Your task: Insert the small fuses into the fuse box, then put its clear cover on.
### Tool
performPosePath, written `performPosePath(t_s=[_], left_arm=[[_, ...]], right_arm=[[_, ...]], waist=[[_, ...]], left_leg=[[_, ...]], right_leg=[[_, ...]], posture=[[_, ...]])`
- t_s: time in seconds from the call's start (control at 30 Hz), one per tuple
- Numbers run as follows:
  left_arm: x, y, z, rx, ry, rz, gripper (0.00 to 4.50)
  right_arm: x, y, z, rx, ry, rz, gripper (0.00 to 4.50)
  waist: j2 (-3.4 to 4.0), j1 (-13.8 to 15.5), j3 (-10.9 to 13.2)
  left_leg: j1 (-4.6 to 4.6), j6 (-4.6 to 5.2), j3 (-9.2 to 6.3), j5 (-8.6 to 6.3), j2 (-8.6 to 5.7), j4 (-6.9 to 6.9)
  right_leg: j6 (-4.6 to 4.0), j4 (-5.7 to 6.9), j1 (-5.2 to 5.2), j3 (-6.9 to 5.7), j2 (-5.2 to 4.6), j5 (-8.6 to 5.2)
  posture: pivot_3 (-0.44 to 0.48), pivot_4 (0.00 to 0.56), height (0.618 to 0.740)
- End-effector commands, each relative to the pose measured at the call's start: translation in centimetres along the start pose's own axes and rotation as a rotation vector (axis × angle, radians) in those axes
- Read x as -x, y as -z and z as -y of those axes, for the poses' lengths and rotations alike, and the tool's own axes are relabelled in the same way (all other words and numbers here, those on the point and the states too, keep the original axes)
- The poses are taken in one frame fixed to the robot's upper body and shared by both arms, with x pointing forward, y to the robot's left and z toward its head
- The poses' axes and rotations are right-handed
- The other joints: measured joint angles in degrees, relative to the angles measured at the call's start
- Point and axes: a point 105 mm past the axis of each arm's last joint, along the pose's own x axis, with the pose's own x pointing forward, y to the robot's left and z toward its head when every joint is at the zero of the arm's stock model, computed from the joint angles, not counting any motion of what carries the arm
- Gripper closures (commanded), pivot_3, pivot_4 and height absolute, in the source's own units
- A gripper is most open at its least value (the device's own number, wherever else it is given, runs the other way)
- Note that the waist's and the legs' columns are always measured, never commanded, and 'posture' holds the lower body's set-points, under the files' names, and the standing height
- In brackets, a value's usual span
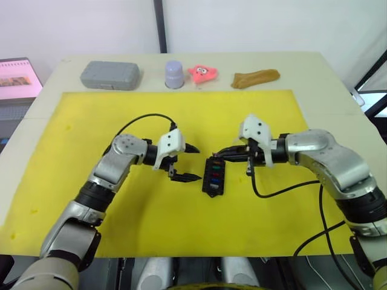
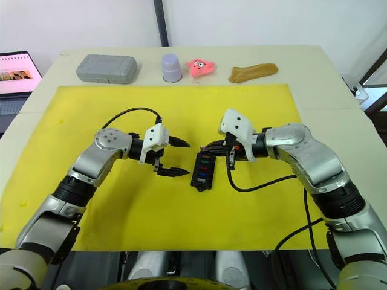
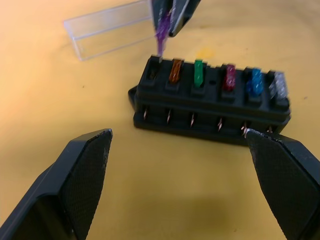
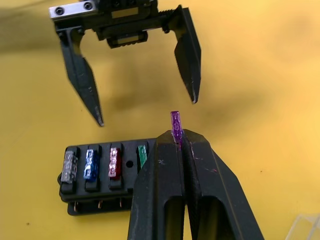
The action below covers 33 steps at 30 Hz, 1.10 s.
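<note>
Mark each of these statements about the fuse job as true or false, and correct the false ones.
1. The right end effector holds a purple fuse. True.
2. The left end effector is shut on the fuse box. False: it is open, beside the fuse box, holding nothing.
3. Five fuses already sit in the fuse box. True: brown, green, red, blue and grey, with one end slot unfilled.
4. The clear cover is already on the fuse box. False: the clear cover lies on the yellow mat, apart from the box.
5. The grey case sits on the yellow mat. False: the grey case rests on the bare table beyond the mat.
</note>
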Motion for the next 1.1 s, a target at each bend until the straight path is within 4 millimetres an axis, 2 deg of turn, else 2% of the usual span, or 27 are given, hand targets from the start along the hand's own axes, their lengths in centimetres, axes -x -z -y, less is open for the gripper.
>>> performPosePath(t_s=[0.03,0.53,1.1], left_arm=[[-0.1,-1.1,-0.4,-0.066,0.004,0.01,0.04],[-0.3,-1.1,-0.3,-0.081,0.007,0.008,0.04],[-0.3,-1.3,-0.2,-0.09,0.008,0.017,0.04]], right_arm=[[0.3,-0.5,0.5,0.037,0.019,0.02,4.5],[0.0,0.7,1.0,0.046,0.025,-0.004,4.5],[-0.5,1.0,1.0,0.042,0.02,-0.02,4.5]], waist=[[0.0,0.0,0.0],[0.0,0.0,0.0],[0.0,0.0,0.0]], left_leg=[[0.0,0.0,0.0,0.0,0.0,0.0],[0.0,0.0,-0.01,0.0,-0.01,0.01],[0.01,-0.01,-0.01,0.0,-0.01,0.01]], right_leg=[[0.0,0.0,0.0,0.0,0.0,0.0],[0.0,0.01,0.01,-0.01,0.0,0.0],[0.0,0.03,0.01,-0.01,0.0,0.0]], posture=[[0.0,0.15,0.74],[0.0,0.15,0.74],[0.0,0.15,0.74]])
